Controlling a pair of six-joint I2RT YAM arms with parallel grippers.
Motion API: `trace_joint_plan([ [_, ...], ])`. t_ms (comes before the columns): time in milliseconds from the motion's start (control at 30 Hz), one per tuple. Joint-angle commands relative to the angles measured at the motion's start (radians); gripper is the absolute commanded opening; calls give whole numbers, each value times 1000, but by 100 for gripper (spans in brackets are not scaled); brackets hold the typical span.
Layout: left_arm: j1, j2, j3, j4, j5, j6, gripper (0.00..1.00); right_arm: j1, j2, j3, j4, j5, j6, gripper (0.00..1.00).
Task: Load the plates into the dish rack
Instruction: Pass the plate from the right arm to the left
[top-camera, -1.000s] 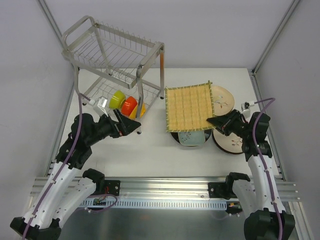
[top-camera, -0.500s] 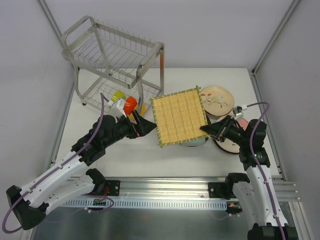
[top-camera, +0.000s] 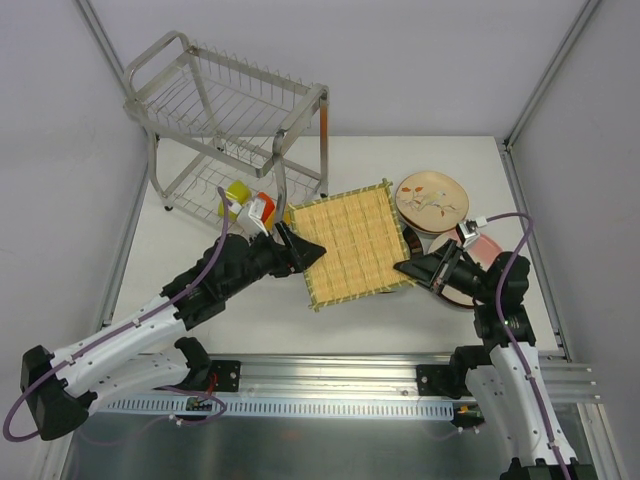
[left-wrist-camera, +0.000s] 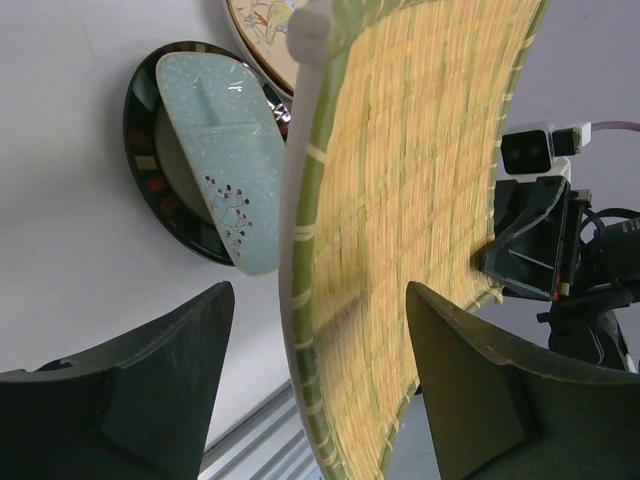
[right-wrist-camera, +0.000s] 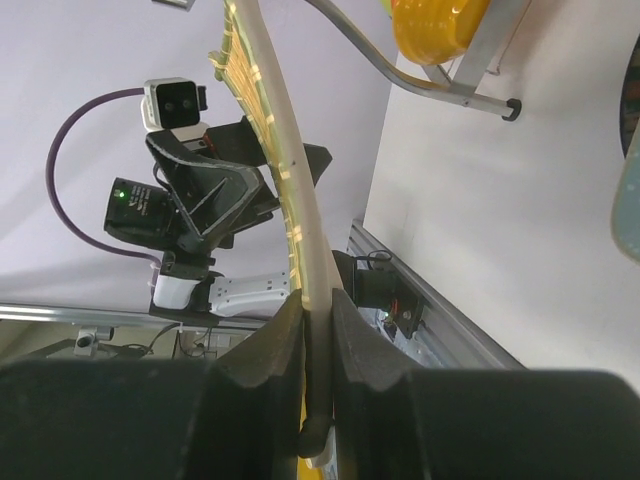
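Observation:
My right gripper (top-camera: 405, 268) is shut on the right edge of the square yellow woven plate (top-camera: 350, 245) and holds it tilted above the table; the grip shows in the right wrist view (right-wrist-camera: 315, 310). My left gripper (top-camera: 300, 248) is open, and its jaws straddle the plate's left edge without touching it (left-wrist-camera: 318, 290). Below, a pale teal plate (left-wrist-camera: 225, 170) lies on a round dark-rimmed plate (left-wrist-camera: 150, 170). A cream floral plate (top-camera: 432, 198) sits behind them. The silver dish rack (top-camera: 225, 110) stands at the back left.
A yellow bowl (top-camera: 238, 192) and an orange bowl (top-camera: 262, 205) sit in the rack's lower tier, just behind my left wrist. Another round plate (top-camera: 480, 250) lies under my right arm. The rack's leg (right-wrist-camera: 420, 85) is close to the held plate.
My right gripper has carried the yellow plate leftward, off the stack. My left arm has reached right, and its open jaws now straddle the plate's left edge.

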Motion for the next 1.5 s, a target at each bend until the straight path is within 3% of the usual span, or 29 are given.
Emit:
trace_joint_plan([
  [0,-21,-5,-21,94,-7,-26,69,11,-28,11,136,-36,58,0],
  [200,-29,-18,-56,146,18,-48,52,16,-26,4,155,-24,67,1],
  [400,-30,-20,-65,194,42,-48,43,14,-22,-3,161,-22,68,1],
  [600,-32,3,-70,249,79,-51,41,14,-20,-6,167,-12,70,1],
  [700,-32,-4,-74,261,78,-49,33,16,-16,-9,167,-7,67,1],
  [967,-32,-29,-74,264,102,-26,1,16,0,2,83,2,-23,1],
  [1100,-32,-61,-71,263,102,5,0,16,-9,19,-37,19,-108,2],
  [1200,-32,-87,-67,258,98,31,0,16,-19,26,-72,22,-140,19],
  [1233,-32,-95,-62,247,95,47,0,16,-20,30,-81,22,-164,34],
  [1300,-32,-113,-44,234,91,69,0,14,-26,48,-132,25,-194,52],
  [1400,-32,-142,-25,223,88,130,0,16,-31,89,-222,39,-279,77],
  [1467,-32,-156,-10,215,88,159,0,16,-29,118,-270,54,-347,86],
])
